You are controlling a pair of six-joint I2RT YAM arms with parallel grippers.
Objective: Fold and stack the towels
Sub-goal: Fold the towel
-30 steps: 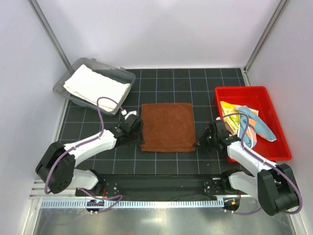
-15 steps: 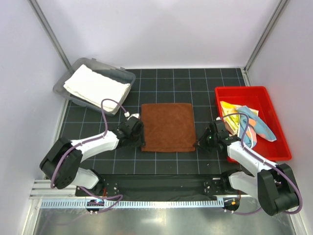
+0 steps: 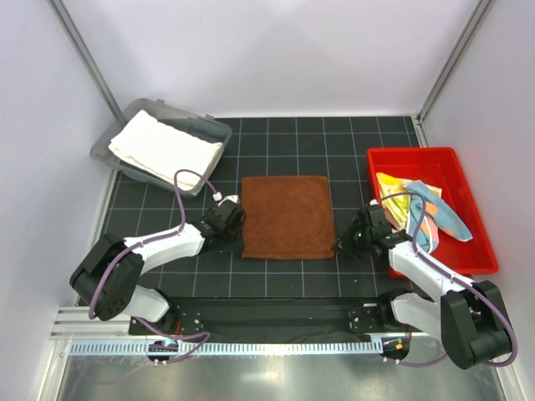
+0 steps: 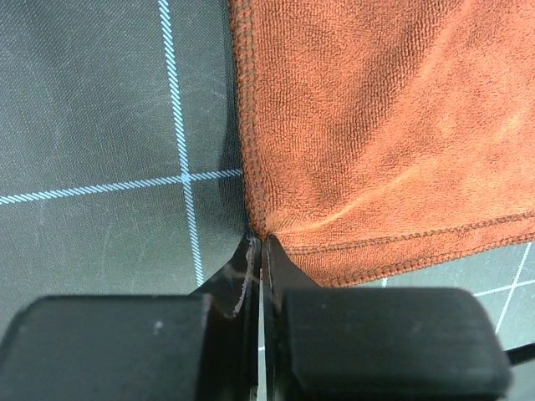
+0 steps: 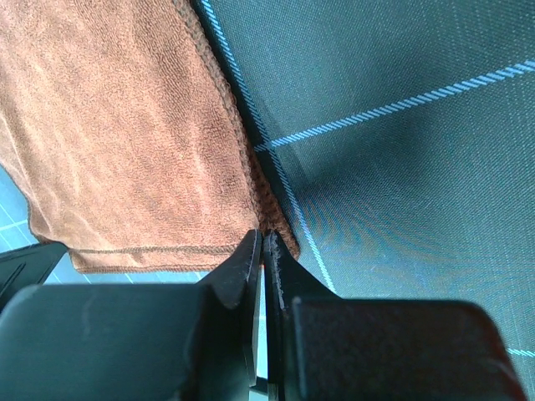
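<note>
The brown towel [image 3: 286,215] lies flat on the mat [image 3: 351,150] between the arms. The left gripper [image 4: 257,244] is closed on its near left corner. The right gripper [image 5: 264,238] pinches its near right corner.

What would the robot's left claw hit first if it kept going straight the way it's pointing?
The rust-brown towel: the left gripper has its jaws shut on the towel's edge by a corner. Pushed on, it would probably just press that cloth into the black mat, though depth is hard to judge.
</note>
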